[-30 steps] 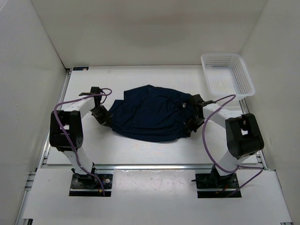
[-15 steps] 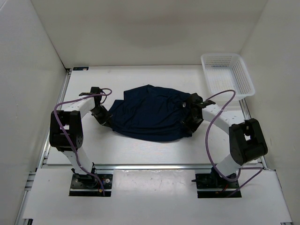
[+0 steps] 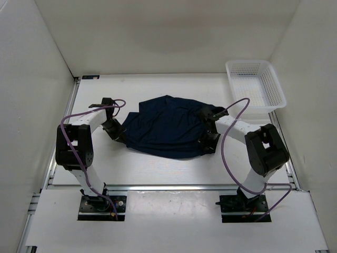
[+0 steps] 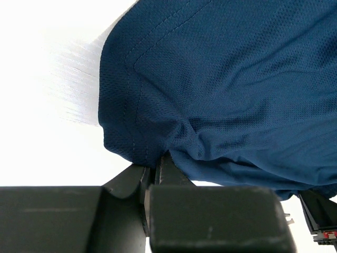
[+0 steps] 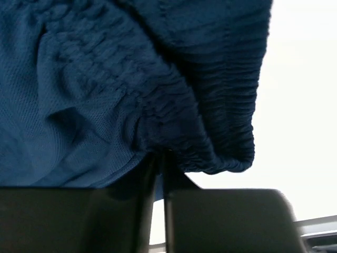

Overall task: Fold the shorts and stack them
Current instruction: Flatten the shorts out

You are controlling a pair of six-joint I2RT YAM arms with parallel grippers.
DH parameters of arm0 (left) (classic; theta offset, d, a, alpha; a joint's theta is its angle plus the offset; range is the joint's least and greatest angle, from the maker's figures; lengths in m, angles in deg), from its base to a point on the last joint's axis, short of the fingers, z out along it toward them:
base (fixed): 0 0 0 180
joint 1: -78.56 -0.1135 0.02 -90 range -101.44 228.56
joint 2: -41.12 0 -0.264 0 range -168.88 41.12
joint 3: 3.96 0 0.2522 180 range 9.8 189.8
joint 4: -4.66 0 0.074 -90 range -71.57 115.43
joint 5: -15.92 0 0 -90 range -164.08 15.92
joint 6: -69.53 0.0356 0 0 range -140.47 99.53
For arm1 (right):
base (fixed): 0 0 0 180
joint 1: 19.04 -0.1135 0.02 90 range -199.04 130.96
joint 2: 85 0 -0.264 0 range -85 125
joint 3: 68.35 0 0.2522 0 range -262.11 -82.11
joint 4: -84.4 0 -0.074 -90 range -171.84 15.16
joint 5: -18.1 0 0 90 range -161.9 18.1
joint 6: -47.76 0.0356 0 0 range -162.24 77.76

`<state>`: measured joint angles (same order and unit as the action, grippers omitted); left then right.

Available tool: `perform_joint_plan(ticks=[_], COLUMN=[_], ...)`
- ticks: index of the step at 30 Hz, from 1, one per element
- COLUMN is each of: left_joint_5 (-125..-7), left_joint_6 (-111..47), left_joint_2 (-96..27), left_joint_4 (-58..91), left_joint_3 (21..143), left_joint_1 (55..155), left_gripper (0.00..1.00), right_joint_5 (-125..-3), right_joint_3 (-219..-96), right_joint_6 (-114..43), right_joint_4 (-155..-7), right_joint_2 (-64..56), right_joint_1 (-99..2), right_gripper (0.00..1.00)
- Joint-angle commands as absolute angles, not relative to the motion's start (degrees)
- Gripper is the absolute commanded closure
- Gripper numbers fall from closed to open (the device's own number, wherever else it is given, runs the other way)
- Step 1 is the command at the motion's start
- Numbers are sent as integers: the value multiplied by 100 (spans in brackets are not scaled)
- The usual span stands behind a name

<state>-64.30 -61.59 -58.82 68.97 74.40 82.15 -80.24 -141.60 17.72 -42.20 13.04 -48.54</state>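
Looking down from above, I see the shorts point(image 3: 166, 126) lying rumpled mid-tabletop point(image 3: 158, 168), between my two arms. My left tool point(image 4: 156, 167) is pinched tight on the hemmed edge at their left side. My right tool point(image 5: 158, 154) has its fingers nearly together, gripping the gathered waistband at their right side. A white mesh basket point(image 3: 255, 87) sits at the far right corner, apart from the fabric.
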Motion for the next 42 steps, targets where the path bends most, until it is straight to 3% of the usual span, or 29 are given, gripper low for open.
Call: perform_joint_plan(ticks=[1, 6, 13, 16, 20, 24, 25, 26, 28, 29, 30, 32, 33, 36, 40, 42], left_joint_5=[-6450, -6450, -6520, -6634, -6635, -6635, -6635, -6635, -6442, -6381, -6380, -6485, -6581, -6846, -6838, -6644], left_joint_6=[-6107, -6107, -5923, -5923, -5923, -5923, -5923, -5923, -5984, -5984, -5984, -5923, -5923, -5975, -6045, -6098], left_joint_2=[-5573, -5713, -6258, -6180, -5592, -4793, -4652, -4450, -4396, -4396, -4396, -4282, -4229, -4124, -4202, -4325], left_joint_4=[6905, 6983, 7993, 8363, 8250, 7760, 7636, 7530, 7284, 7283, 7283, 7283, 7344, 7467, 7363, 7170], left_joint_3=[7501, 7817, 10258, 11174, 10843, 8836, 8446, 8076, 7292, 7169, 7106, 7106, 7167, 7167, 6774, 6562], left_joint_1=[8234, 8234, 8058, 8005, 8005, 8083, 8163, 8163, 8216, 8216, 8216, 8216, 8216, 8163, 7962, 7900], left_gripper=[90, 90, 90, 90, 90, 90, 85, 69, 49, 41, 40, 38, 30, 30, 30, 12], right_joint_5=[-8463, -8938, -9695, -9731, -9782, -9950, -9950, -9697, -9441, -9388, -9448, -9580, -9642, -9756, -9187, -8616], right_joint_3=[-14320, -14828, -17086, -17431, -16221, -13609, -13147, -12725, -11855, -11694, -11605, -11551, -11612, -11929, -12044, -11789], right_joint_6=[1875, 1631, 454, -170, -472, 159, 344, 833, 1371, 1914, 2145, 2558, 2622, 2710, 2816, 2868], right_joint_4=[-4036, -3737, -3570, -4041, -4580, -4642, -4642, -4642, -4467, -4345, -4065, -3852, -3642, -3386, -3611, -4025], right_joint_2=[1196, 826, 755, 317, -963, -2186, -2433, -2818, -3111, -3347, -3445, -3674, -3674, -3605, -3008, -2893], right_joint_1=[-4866, -4814, -4137, -4137, -4505, -5101, -5217, -5392, -5533, -5595, -5657, -5710, -5710, -5710, -5649, -5526], right_gripper=[100, 100, 100, 100, 100, 100, 92, 77, 53, 38, 33, 33, 33, 36, 33, 22])
